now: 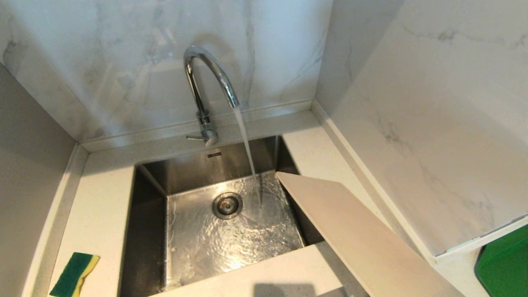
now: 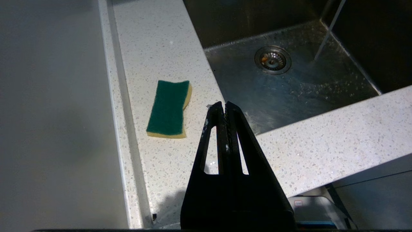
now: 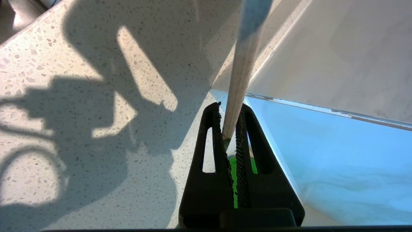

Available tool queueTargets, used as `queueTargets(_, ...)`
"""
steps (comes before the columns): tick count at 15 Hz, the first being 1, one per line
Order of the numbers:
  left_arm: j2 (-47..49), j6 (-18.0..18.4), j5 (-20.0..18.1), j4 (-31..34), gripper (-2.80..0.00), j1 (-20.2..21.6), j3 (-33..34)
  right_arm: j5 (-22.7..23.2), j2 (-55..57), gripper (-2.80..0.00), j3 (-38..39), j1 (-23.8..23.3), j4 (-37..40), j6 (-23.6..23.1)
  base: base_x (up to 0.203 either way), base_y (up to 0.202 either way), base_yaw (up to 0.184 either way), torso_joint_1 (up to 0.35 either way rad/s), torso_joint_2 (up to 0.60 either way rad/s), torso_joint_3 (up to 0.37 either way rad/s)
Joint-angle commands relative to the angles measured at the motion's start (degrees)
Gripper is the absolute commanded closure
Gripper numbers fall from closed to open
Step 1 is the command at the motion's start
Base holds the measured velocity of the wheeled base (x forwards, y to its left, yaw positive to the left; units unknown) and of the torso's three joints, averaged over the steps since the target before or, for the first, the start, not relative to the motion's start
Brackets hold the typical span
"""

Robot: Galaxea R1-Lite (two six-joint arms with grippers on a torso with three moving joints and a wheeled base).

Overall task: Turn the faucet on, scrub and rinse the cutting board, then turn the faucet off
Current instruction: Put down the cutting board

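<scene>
The chrome faucet [image 1: 206,82] stands behind the steel sink [image 1: 152,181], and a stream of water [image 1: 247,152] runs from its spout onto the sink floor. The cream cutting board [image 1: 354,235] slants from the lower right up over the sink's right rim, its far corner close beside the stream. My right gripper [image 3: 229,108] is shut on the board's thin edge [image 3: 239,74], seen edge-on in the right wrist view. My left gripper [image 2: 224,105] is shut and empty, hovering above the counter at the sink's front left corner. Neither gripper shows in the head view.
A green-and-yellow sponge [image 1: 74,274] lies on the counter left of the sink, also seen as the sponge [image 2: 169,109] just beyond my left fingertips. A green board [image 1: 505,268] lies at the far right. Marble walls close in behind and on the right. The drain [image 1: 227,205] sits mid-sink.
</scene>
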Motion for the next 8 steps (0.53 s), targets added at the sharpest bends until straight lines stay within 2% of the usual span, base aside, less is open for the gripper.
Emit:
queueTargets(1,0.07,0.00,0.04,0.05,0.00,0.01,0.00,0.11,0.58,0.00,0.01,-0.23,-0.05,-0.51,0.000,0.000,0.000,0.000,0.00,0.000)
queueTargets(8,0.07,0.00,0.04,0.00,0.00,0.01,0.00,0.11,2.29,0.00,0.01,-0.49,-0.05,-0.47,0.000,0.000,0.000,0.000,0.00,0.000)
